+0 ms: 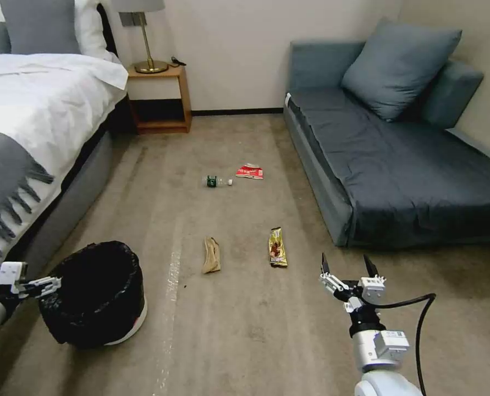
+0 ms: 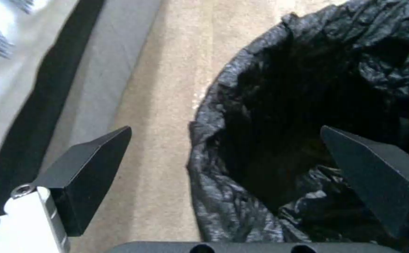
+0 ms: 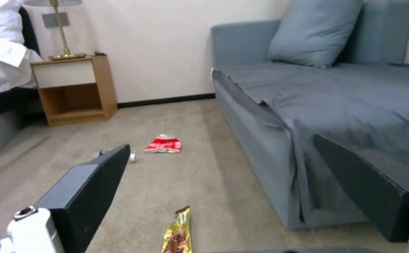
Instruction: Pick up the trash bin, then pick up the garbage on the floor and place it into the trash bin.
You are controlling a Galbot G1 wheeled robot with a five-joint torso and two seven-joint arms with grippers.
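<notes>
Trash bin (image 1: 99, 297) stands on the carpet (image 1: 245, 330) at the robot's left, close to the foot of the bed (image 1: 30, 126), black liner crinkled over the rim, whitish base showing low on its near side.

Left gripper (image 1: 49, 286) sits level with the bin's rim on the bed side. In the left wrist view the jaws are spread wide: one finger (image 2: 92, 168) is over bare carpet outside the bin, the other (image 2: 377, 175) over the dark inside of the liner. The rim edge (image 2: 204, 140) falls between them. No contact with the bag can be made out.

Right gripper (image 1: 348, 272) hangs above open carpet near the sofa (image 1: 398, 170), jaws wide, holding nothing.

Garbage, all on the floor, none between any jaws:
- gold-brown snack wrapper (image 1: 277, 247), nearest the right gripper, ahead and to its left.
- tan paper wrapper (image 1: 211, 255), left of that, between it and the bin.
- clear bottle (image 1: 217, 181), green label, farther off, on its side.
- red-white packet (image 1: 249, 172), just beside the bottle's cap end.

Nightstand (image 1: 159, 99) with lamp (image 1: 143, 33) against the far wall.
</notes>
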